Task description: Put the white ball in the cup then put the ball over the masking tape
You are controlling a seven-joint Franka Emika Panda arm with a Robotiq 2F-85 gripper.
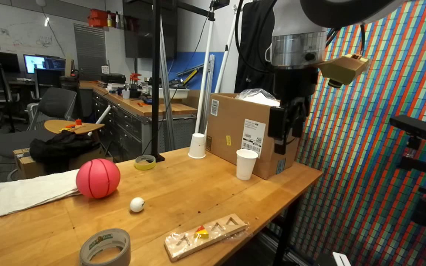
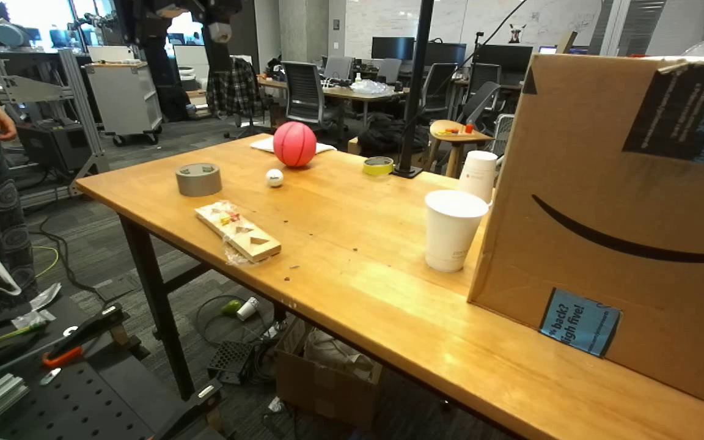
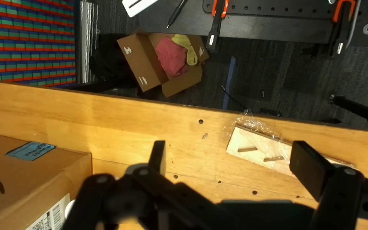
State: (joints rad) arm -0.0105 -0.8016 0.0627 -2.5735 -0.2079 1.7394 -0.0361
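Note:
The white ball [image 1: 137, 204] [image 2: 274, 178] rests on the table. The red ball [image 1: 98, 178] [image 2: 294, 144] sits beyond it by a white cloth. A white paper cup [image 1: 246, 165] [image 2: 453, 232] stands upright beside the cardboard box. No yellow-green cup shows; the yellow-green thing [image 1: 145, 167] [image 2: 378, 167] looks like a tape roll lying flat. A larger grey-tan tape roll [image 1: 104, 239] [image 2: 199, 183] lies flat near the table's edge. My gripper [image 1: 287, 138] is high above the table by the box. In the wrist view it [image 3: 230, 159] is open and empty, with both balls out of view.
The tall cardboard box [image 1: 231, 133] [image 2: 547, 183] stands close to my gripper. An upside-down white cup [image 1: 197, 146] [image 2: 478, 174] stands by the box. A wooden puzzle board [image 1: 205, 236] [image 2: 239, 232] [image 3: 257, 148] in plastic lies near the table edge. A black post [image 1: 155, 81] rises behind.

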